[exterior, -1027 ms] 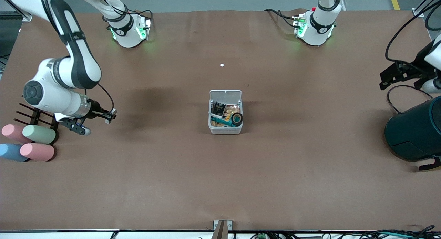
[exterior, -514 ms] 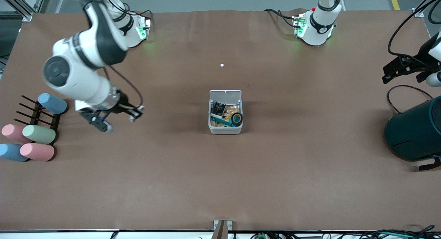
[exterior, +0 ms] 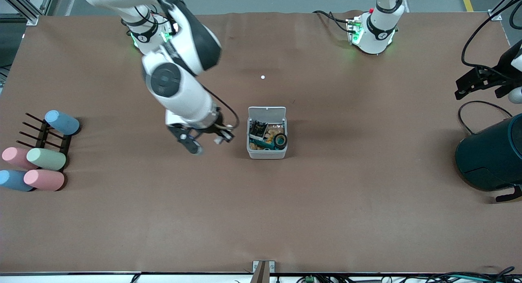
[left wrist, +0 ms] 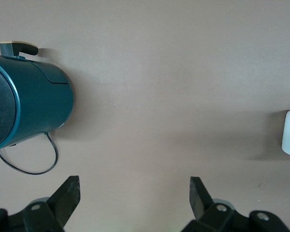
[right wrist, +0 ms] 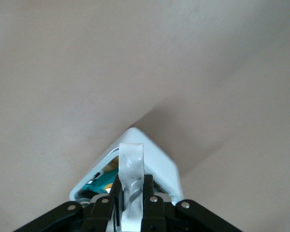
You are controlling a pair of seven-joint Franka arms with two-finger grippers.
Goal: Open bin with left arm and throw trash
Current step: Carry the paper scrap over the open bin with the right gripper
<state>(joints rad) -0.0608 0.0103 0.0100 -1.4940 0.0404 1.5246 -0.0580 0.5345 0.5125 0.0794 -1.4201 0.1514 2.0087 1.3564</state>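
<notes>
The bin (exterior: 267,133) sits mid-surface (exterior: 285,213) with its lid up and wrappers and a black tape roll (exterior: 280,140) inside, bare brown surface all round. Just beside it, the right gripper (exterior: 206,143) pinches a white scrap (right wrist: 130,181) between narrow fingers. At the surface's edge above the teal drum (exterior: 491,156), the left gripper (exterior: 477,83) waits, fingers wide.
</notes>
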